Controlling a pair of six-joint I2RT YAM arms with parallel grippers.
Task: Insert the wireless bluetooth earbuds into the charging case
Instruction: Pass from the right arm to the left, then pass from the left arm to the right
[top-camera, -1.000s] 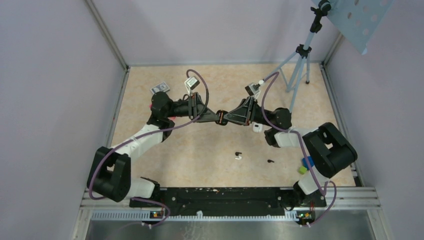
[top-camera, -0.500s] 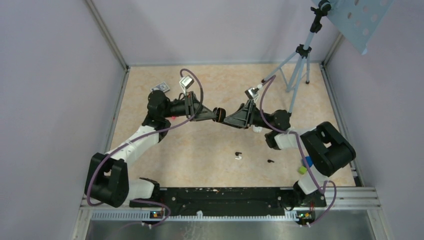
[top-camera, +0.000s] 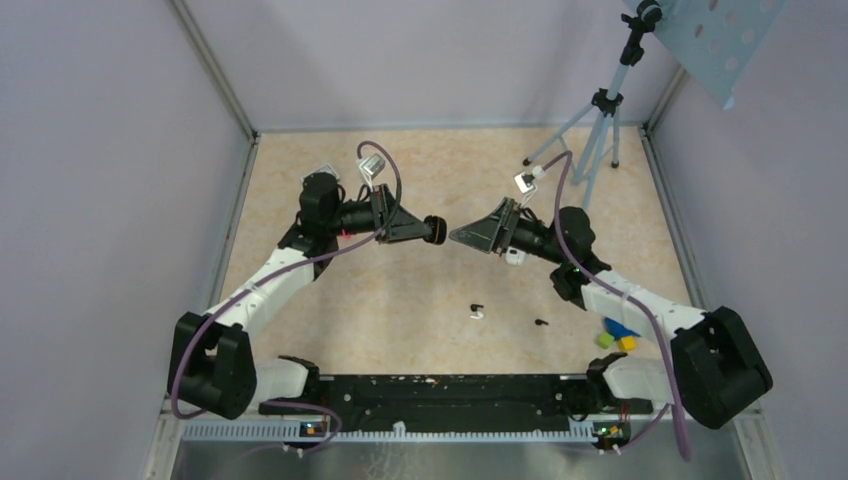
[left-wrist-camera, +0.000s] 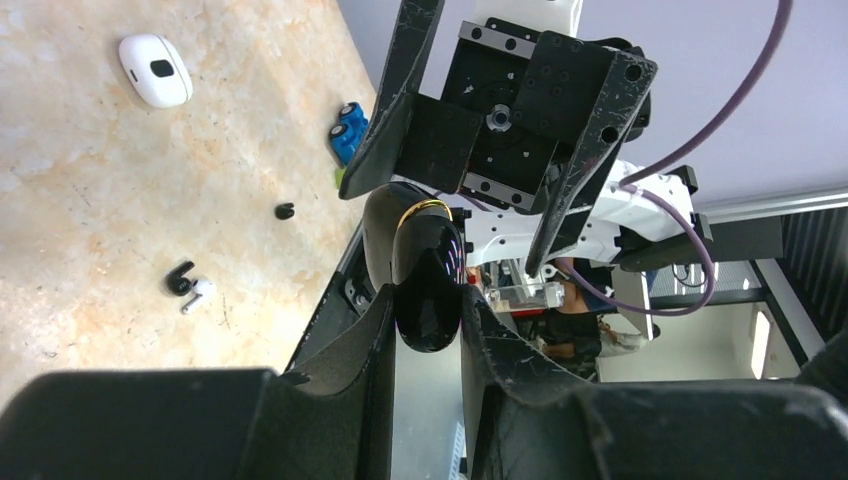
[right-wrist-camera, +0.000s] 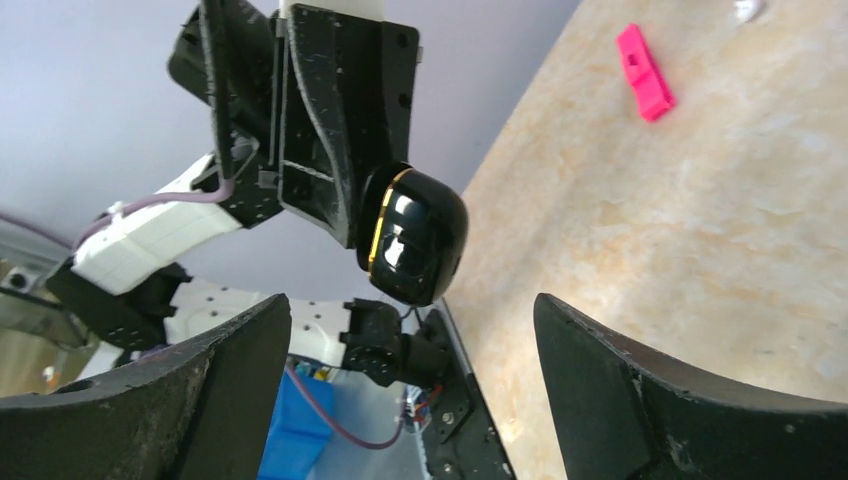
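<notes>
Earbuds (top-camera: 477, 311) are all loose on the table (top-camera: 400, 300), none in a case. A black and a white one touch at lower centre of the top view, with a lone black earbud (top-camera: 541, 322) just right of them.

Black case (right-wrist-camera: 415, 245) with a gold seam is up in the air at frame centre, pinched in my left gripper (top-camera: 427, 229). Lid looks shut, as far as I can tell. Right gripper (top-camera: 460, 236) faces it nose to nose, jaws spread wide, nothing in them, clear gap to the case.

White case (left-wrist-camera: 155, 70) lies closed on the table beside my right gripper, right of centre in the top view. Blue blocks (left-wrist-camera: 347, 130) and pink piece (right-wrist-camera: 643, 72) are bystanders.

My read: prep stage. Case is presented, no insertion done.

Next likely needs the lid open: right jaws on the half above the seam, left holding the base. Then down for an earbud. They're tiny against my fingers, so pick by the stem and close slowly.

Risk: case twisting in the left pinch.
</notes>
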